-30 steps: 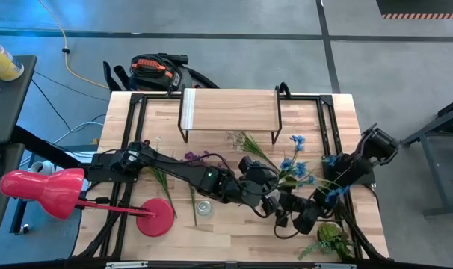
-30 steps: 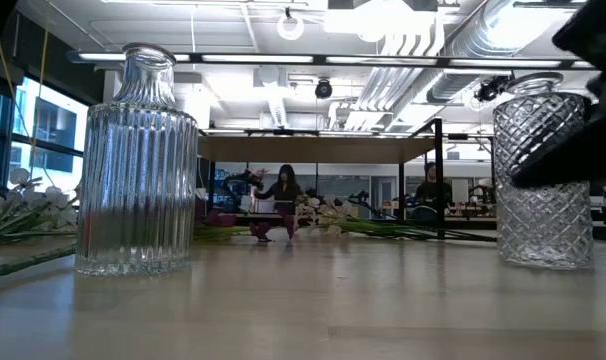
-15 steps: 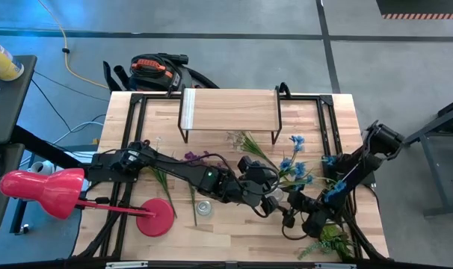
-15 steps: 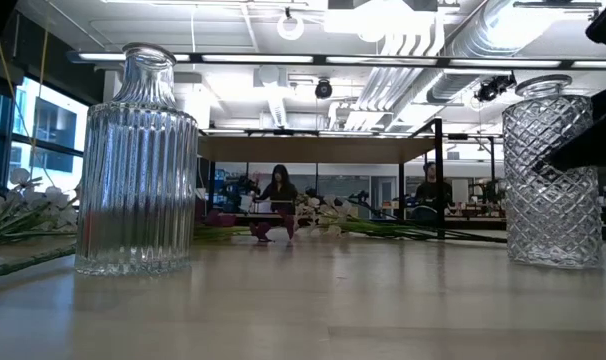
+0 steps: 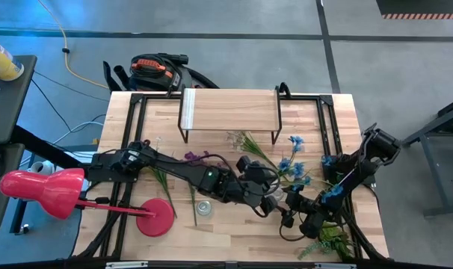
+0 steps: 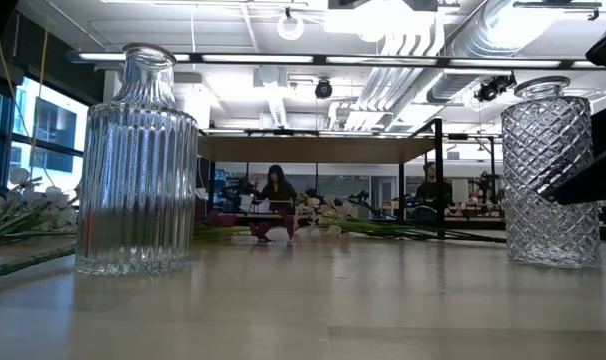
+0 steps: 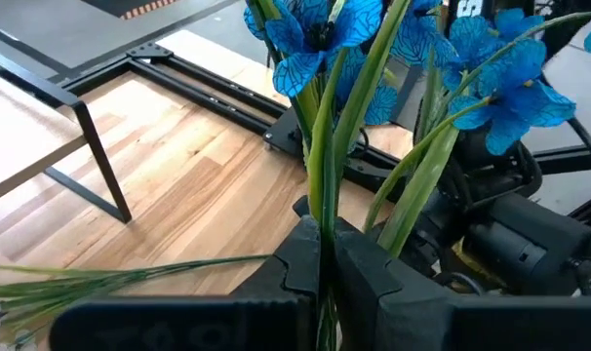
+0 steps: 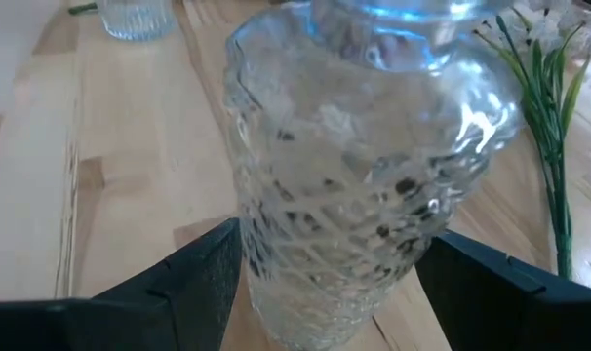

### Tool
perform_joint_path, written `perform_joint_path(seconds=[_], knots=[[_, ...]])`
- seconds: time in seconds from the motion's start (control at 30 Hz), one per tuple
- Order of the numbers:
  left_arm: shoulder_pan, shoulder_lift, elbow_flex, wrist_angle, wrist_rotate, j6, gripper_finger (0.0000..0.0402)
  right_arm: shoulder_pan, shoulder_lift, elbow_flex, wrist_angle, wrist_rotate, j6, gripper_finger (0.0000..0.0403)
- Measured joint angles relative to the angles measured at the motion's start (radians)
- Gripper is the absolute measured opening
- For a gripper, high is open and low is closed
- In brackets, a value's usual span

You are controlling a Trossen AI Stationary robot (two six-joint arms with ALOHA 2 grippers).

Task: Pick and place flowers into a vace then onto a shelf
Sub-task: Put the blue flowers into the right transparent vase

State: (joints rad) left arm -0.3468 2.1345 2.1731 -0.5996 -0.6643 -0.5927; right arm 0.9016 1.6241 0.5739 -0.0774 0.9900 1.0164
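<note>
My left gripper [image 5: 270,196] is at the table's middle, shut on blue flowers [image 5: 294,167], whose blossoms [image 7: 320,29] rise beyond its fingers. My right gripper [image 5: 300,214], near the right front, has its fingers on either side of a diamond-cut glass vase [image 8: 349,185], which stands upright on its base on the tabletop [image 6: 549,175]. A ribbed glass vase [image 6: 136,160] stands left of it [image 5: 204,208]. The shelf [image 5: 230,110] stands at the far edge. Purple flowers [image 5: 193,157] and white flowers [image 5: 238,139] lie on the table. My left gripper pinches the blue flowers' green stems [image 7: 324,229] between its two shut fingers, low on the stems. The stems run on past the fingertips and the blossoms stand beyond them. My right gripper grasps the diamond-cut vase's lower body [image 8: 276,283] between its two fingers [image 8: 193,283], coming at it level, one finger on each side wall. The vase stays upright with its base on the table.
A bushy green plant [image 5: 331,239] sits at the near right corner, close behind my right gripper. A red lamp [image 5: 158,217] stands at the near left. Loose green stems [image 5: 163,179] lie left of centre. People show in the room beyond the table [image 6: 275,195].
My right arm has shifted a little toward the table's right and near edge. The diamond-cut vase has slid with it slightly toward the right, still upright on its base.
</note>
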Motion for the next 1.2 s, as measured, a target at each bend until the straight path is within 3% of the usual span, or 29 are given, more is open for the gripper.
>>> perform_joint_path(seconds=[0.53,0.67,0.87,1.07,1.2], knots=[[0.058,0.0,0.0,0.023,0.011,0.028,0.0056,-0.052,0.0,-0.001,0.043,-0.004,-0.081,0.0248],[0.08,0.0,0.0,0.14,0.052,0.123,0.0056,-0.073,0.0,-0.001,0.045,0.0,-0.082,0.0253],[0.101,0.0,0.0,0.444,0.159,0.341,0.0056,-0.096,0.0,-0.001,0.135,0.011,-0.134,0.0248],[0.121,0.001,-0.021,0.488,0.158,0.368,0.0052,-0.111,0.0,-0.001,0.216,0.012,-0.183,0.0253],[0.135,0.004,-0.12,0.649,0.162,0.357,0.0033,-0.111,0.0,-0.001,0.216,-0.006,-0.164,0.025]])
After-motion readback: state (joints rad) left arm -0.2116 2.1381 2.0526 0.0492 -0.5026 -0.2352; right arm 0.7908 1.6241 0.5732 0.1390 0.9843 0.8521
